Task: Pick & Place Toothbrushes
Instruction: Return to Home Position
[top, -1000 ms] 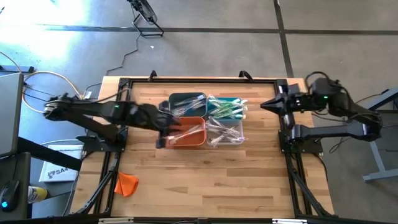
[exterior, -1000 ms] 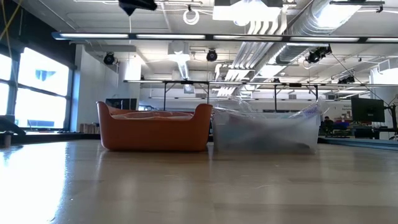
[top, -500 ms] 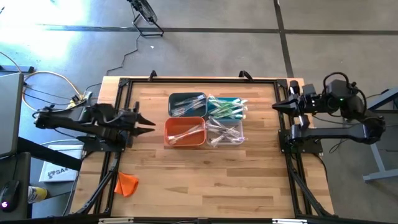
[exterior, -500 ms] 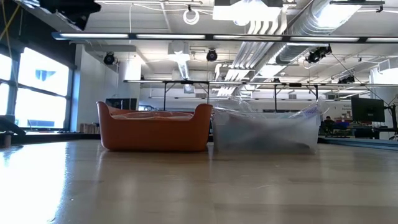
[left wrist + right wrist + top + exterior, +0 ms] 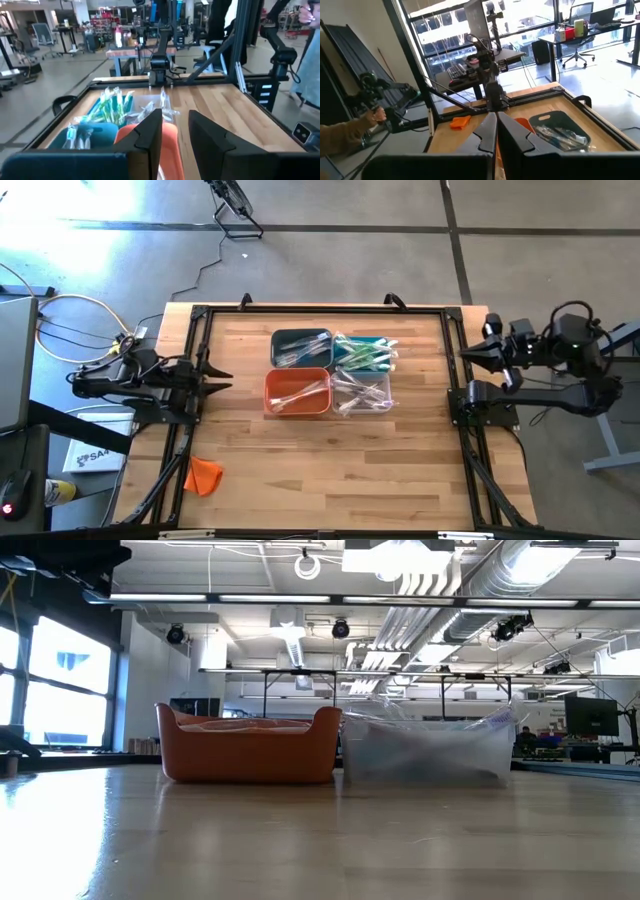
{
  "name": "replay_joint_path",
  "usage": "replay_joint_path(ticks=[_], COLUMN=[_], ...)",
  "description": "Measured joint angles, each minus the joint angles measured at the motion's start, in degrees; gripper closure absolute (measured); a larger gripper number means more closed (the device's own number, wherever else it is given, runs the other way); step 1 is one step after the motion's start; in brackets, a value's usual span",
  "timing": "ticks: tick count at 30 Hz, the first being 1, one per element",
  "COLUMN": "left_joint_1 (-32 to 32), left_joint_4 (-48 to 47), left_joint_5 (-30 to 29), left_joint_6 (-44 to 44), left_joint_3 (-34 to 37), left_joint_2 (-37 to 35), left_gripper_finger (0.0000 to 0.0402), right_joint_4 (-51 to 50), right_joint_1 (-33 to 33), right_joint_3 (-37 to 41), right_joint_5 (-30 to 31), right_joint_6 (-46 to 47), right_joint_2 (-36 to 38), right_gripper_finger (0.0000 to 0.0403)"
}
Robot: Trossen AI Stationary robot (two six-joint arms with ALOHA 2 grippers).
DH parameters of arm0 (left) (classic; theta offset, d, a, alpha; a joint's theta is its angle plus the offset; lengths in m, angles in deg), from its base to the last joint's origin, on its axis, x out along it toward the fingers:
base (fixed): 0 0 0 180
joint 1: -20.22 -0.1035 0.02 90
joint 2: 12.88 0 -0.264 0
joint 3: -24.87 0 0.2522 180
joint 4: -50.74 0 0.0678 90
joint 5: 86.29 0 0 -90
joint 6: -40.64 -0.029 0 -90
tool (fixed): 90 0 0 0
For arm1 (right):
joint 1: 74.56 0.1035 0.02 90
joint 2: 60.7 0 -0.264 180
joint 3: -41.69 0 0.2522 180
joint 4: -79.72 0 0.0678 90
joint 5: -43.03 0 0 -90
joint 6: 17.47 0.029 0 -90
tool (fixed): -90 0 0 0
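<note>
At mid-surface [image 5: 320,470] we see four bins packed in one block: dark grey bin [image 5: 278,348] beside teal bin [image 5: 337,358], orange bin [image 5: 250,755] beside clear bin [image 5: 430,755]. The toothbrushes [image 5: 368,356] lie inside the bins, and we spot none loose on the wood, so sorting looks done. Only the orange cloth lump [image 5: 203,475] sits apart, near a corner. The left hand [image 5: 225,380] is at the left edge, empty, its fingers a little apart and pointing at the bins. The right hand [image 5: 463,357] is just off the right edge, fingers pressed together, holding nothing. We judge both arms are parked clear because nothing is left to pick. A second ago the left hand was over the orange bin and has since pulled back to the edge. The right hand has also backed off outward. The bins have not moved.
</note>
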Motion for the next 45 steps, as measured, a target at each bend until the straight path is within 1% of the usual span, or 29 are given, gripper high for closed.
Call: replay_joint_path(ticks=[2, 7, 11, 14, 16, 22, 28, 34, 36, 40, 42, 45], left_joint_1=[0.0, 0.0, 0.0, 0.0, 0.0, 0.0, 0.0, 0.0, 0.0, 0.0, 0.0, 0.0], left_joint_4=[-0.1, -0.7, 1.5, 1.8, 3.3, 11.4, 14.3, 19.0, 20.0, 19.7, 19.6, 19.4], left_joint_5=[0.0, -0.7, -0.4, 3.1, 4.0, 3.7, 3.7, 3.7, 3.8, 3.6, 3.4, 3.4], left_joint_6=[-0.7, -1.6, -1.5, -0.9, -0.6, -1.8, 1.5, 2.6, 2.8, 0.7, -0.6, -0.9], left_joint_3=[1.0, 1.8, 3.0, 4.6, 5.5, 11.9, 17.3, 21.8, 22.3, 22.3, 22.3, 22.3], left_joint_2=[-1.8, -1.6, -1.7, -1.6, -1.7, -1.6, -1.6, -1.6, -1.7, -1.6, -1.5, -1.1], left_gripper_finger=[0.0311, 0.0311, 0.0311, 0.0311, 0.0311, 0.0311, 0.0311, 0.0311, 0.0311, 0.0311, 0.0311, 0.0311], right_joint_4=[-1.2, -1.5, -2.3, -3.3, -4.2, -4.1, -4.4, -8.2, -9.2, -9.4, -7.5, -3.7], right_joint_1=[0.0, 0.0, 0.0, 0.0, 0.0, 0.0, 0.0, 0.0, 0.0, 0.0, 0.0, 0.0], right_joint_3=[0.0, 0.0, 0.0, 0.0, 0.0, 0.0, 0.0, 0.0, 0.0, 0.0, 0.0, 0.0], right_joint_5=[0.0, 0.0, 0.0, 0.0, 0.1, 0.4, 1.0, 2.2, 2.2, 2.2, 2.2, 1.5], right_joint_6=[0.3, 0.2, 0.3, 0.7, 0.8, 1.5, 3.5, 6.0, 7.0, 6.2, 4.9, 2.1], right_joint_2=[1.7, 5.1, 8.2, 10.2, 11.6, 13.8, 14.4, 14.6, 14.6, 14.6, 15.3, 18.8], right_gripper_finger=[0.0396, 0.0396, 0.0396, 0.0396, 0.0396, 0.0396, 0.0396, 0.0396, 0.0396, 0.0396, 0.0396, 0.0396])
